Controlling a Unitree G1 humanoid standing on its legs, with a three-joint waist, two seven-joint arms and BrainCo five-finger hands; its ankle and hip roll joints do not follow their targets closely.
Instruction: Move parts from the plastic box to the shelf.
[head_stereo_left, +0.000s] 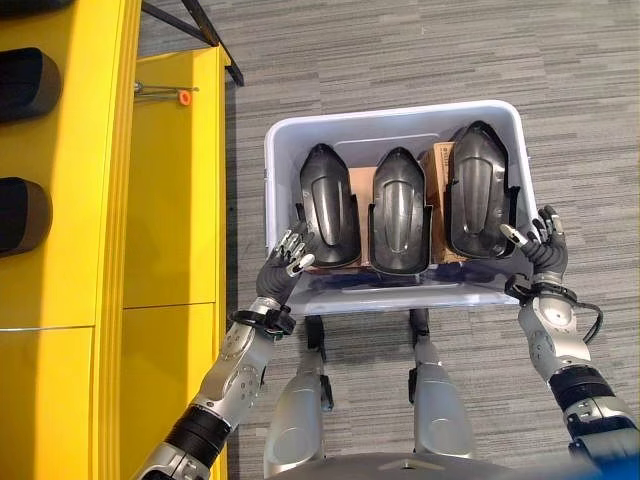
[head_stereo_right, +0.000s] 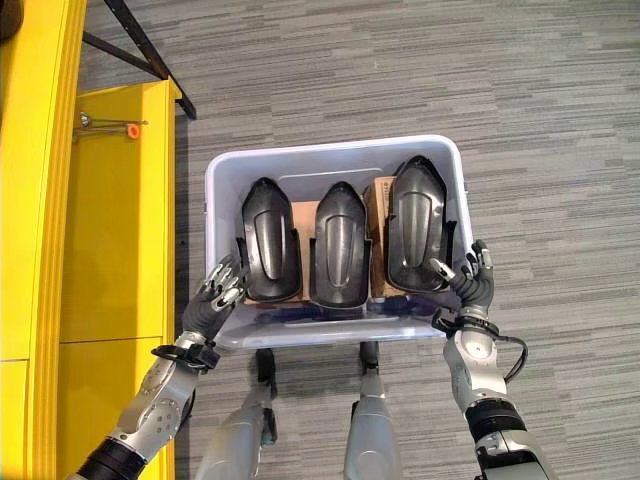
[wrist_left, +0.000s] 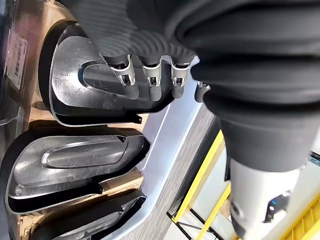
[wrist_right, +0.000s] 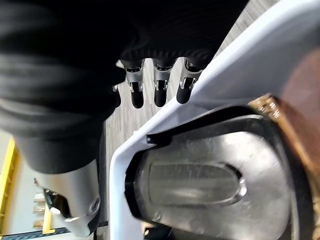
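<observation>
A pale plastic box (head_stereo_left: 400, 112) sits in front of me on the grey carpet side. It holds three glossy black moulded parts side by side: left (head_stereo_left: 328, 205), middle (head_stereo_left: 400, 210) and right (head_stereo_left: 478, 190). My left hand (head_stereo_left: 280, 270) is at the box's near left corner, its relaxed fingers (wrist_left: 150, 80) reaching over the rim above the left part (wrist_left: 95, 85). My right hand (head_stereo_left: 545, 255) is at the near right corner, fingers (wrist_right: 160, 85) straight beside the box wall (wrist_right: 240, 65) and the right part (wrist_right: 200, 180). Neither hand grips a part.
A yellow shelf (head_stereo_left: 100, 200) runs along my left, with two black parts (head_stereo_left: 20, 85) (head_stereo_left: 20, 215) lying on it. Brown cardboard pieces (head_stereo_left: 360, 190) stand between the parts in the box. A small orange-tipped tool (head_stereo_left: 183, 97) lies on the shelf's far end.
</observation>
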